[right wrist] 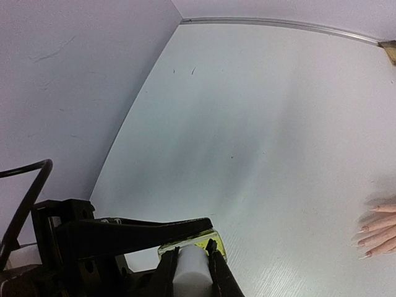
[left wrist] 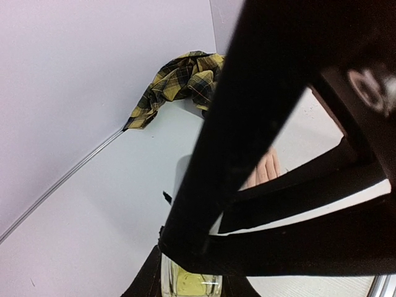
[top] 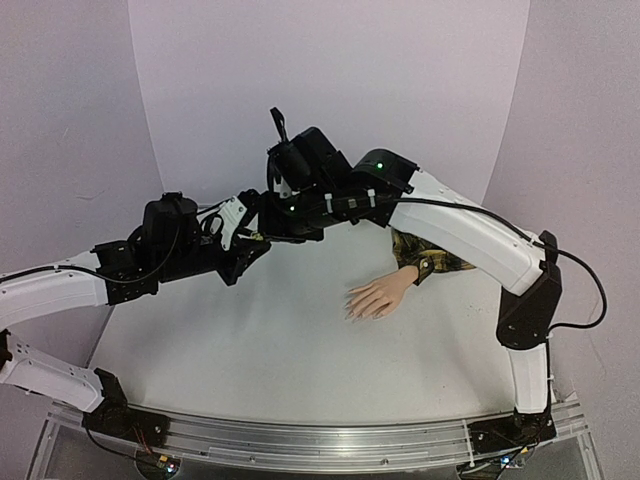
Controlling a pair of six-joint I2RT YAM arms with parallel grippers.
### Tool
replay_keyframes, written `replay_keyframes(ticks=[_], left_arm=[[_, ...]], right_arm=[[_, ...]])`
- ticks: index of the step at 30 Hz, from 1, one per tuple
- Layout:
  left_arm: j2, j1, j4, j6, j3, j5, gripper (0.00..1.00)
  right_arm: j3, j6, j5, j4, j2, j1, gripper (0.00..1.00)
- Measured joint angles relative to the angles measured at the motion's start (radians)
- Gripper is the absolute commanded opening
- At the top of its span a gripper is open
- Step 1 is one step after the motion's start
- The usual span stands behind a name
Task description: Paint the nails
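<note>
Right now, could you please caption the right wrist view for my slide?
Right gripper shut on the white cap of the yellowish bottle the left gripper holds; mannequin hand apart at right.

Illumination is even, diffuse and overhead; the white table (top: pixel 250 340) renders bright with a lilac cast and a soft sheen. Shadow beneath the mannequin hand (top: pixel 378 297) is faint. In the left wrist view a near arm link (left wrist: pixel 260 124) is black and defocused. Straight table edges bow in the right wrist view.
</note>
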Motion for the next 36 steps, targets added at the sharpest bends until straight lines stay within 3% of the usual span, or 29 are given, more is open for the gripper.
replay_keyframes(ticks=[15, 27, 33, 36], left_arm=[[-0.010, -0.013, 0.089, -0.004, 0.000, 0.068, 0.00], [-0.021, -0.017, 0.112, -0.018, 0.000, 0.156, 0.00], [-0.043, -0.014, 0.112, -0.058, 0.001, 0.342, 0.00], [-0.047, -0.011, 0.106, -0.093, 0.024, 0.500, 0.00]], right_arm=[[-0.083, -0.047, -0.012, 0.025, -0.081, 0.004, 0.61], [-0.306, -0.144, -0.122, 0.043, -0.342, 0.002, 0.98], [-0.451, -0.363, -0.264, 0.075, -0.521, -0.014, 0.98], [-0.537, -0.508, -0.417, 0.124, -0.606, -0.032, 0.98]])
